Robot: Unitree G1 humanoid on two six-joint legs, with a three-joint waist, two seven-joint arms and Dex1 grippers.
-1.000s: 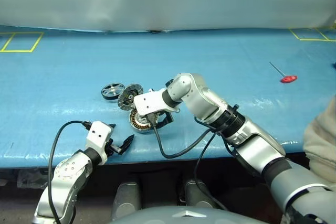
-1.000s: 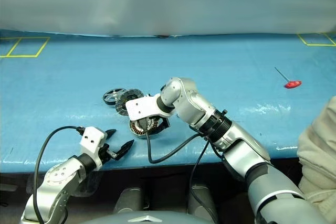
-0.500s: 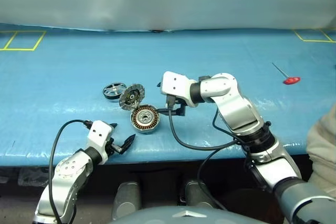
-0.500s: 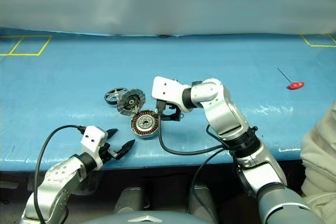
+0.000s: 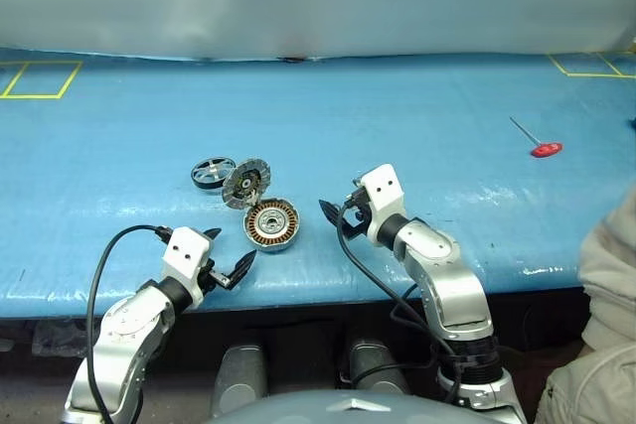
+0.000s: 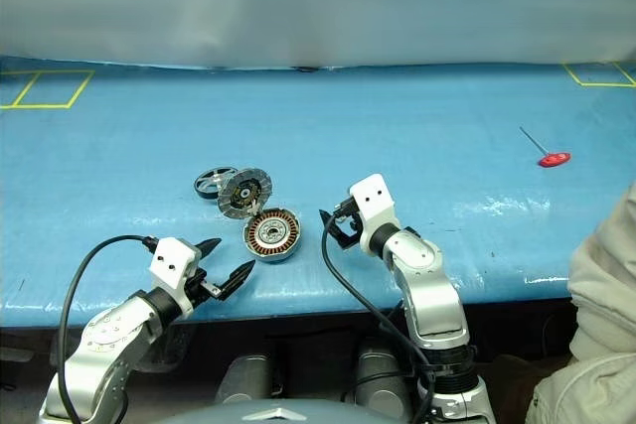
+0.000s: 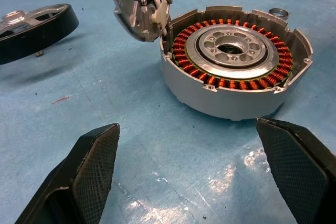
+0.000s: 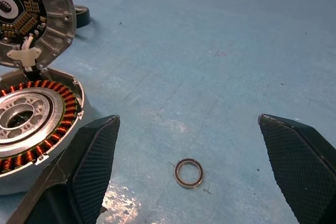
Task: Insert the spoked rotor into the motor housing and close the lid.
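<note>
Blue table [image 5: 447, 116] marked with yellow tape squares [image 5: 40, 78] at both far corners, pale wall behind; no readable writing or labels anywhere. Left gripper [image 5: 231, 265] at the near edge, fingers [image 7: 94, 153] spread wide, empty, touching nothing. Right gripper [image 5: 338, 213] just right of the motor housing [image 5: 272, 223], likewise spread wide and empty. Housing near the near edge, left of centre, copper windings exposed, lid [image 5: 245, 184] hinged up and tilted at its far rim. Spoked rotor [image 5: 214, 172] flat on the table just beyond and left of the lid. Red-handled tool [image 5: 542, 146] well apart toward the right edge. Small metal ring [image 8: 189, 172] on the table beside the housing, clearest from the right wrist; left wrist view close on windings and hub.
</note>
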